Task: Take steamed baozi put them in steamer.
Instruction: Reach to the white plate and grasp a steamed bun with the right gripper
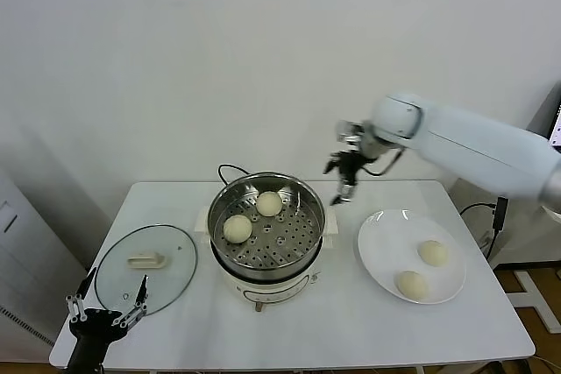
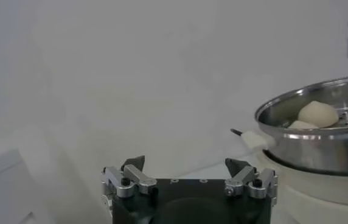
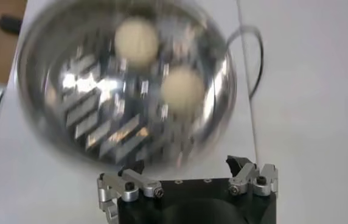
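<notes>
- Head view: steamer [image 1: 266, 227] stands mid-table on its white cooker base [image 1: 263, 286], with two steamed baozi [image 1: 269, 204] on its perforated floor and two more on the white plate [image 1: 386, 256] to its right. The glass lid [image 1: 145, 268] lies to its left. The right gripper [image 1: 344, 179] hangs above the table's far edge, between steamer and plate, carrying nothing. The left gripper [image 1: 107, 308] waits raised at the near left corner, fingers spread.
- Left wrist view: left gripper [image 2: 186, 172] is released and empty; the steamer [image 2: 320, 137] with its buns is off to one side.
- Right wrist view: right gripper [image 3: 189, 176] is parted, empty, over the steamer [image 3: 70, 109] rim.
</notes>
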Controlling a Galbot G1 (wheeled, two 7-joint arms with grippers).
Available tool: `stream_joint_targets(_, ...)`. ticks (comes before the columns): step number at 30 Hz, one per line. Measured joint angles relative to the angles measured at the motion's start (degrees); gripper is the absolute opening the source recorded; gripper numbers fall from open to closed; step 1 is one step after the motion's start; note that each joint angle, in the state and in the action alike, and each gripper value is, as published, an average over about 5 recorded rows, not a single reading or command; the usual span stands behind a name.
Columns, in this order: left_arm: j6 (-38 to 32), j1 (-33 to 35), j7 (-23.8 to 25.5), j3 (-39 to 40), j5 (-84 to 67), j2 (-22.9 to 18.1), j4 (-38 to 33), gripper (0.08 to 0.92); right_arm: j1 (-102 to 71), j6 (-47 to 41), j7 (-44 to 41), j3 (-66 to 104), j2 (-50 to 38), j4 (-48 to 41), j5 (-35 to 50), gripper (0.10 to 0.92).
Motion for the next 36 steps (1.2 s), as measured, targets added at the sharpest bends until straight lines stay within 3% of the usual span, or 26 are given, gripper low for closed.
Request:
stream_joint_targets(13,0.7,-0.3,0.2,-0.1,0.4,0.0,0.0,0.823,-17.2,5.9,-5.1,10.3,-7.9,-1.2,-14.2,0.823)
stream_joint_targets(26,0.5,0.2,0.1,-0.5,0.7,0.0,0.2,0.823,-25.7,7.5,-6.9,14.8,-8.9,-2.7,-19.1,0.816)
stream_joint_targets(36,0.5,0.4,0.1,-0.5,0.8,0.0,0.0,0.823,-27.1,7.6,-7.7,15.3,-9.3,-2.8,-20.2,0.656)
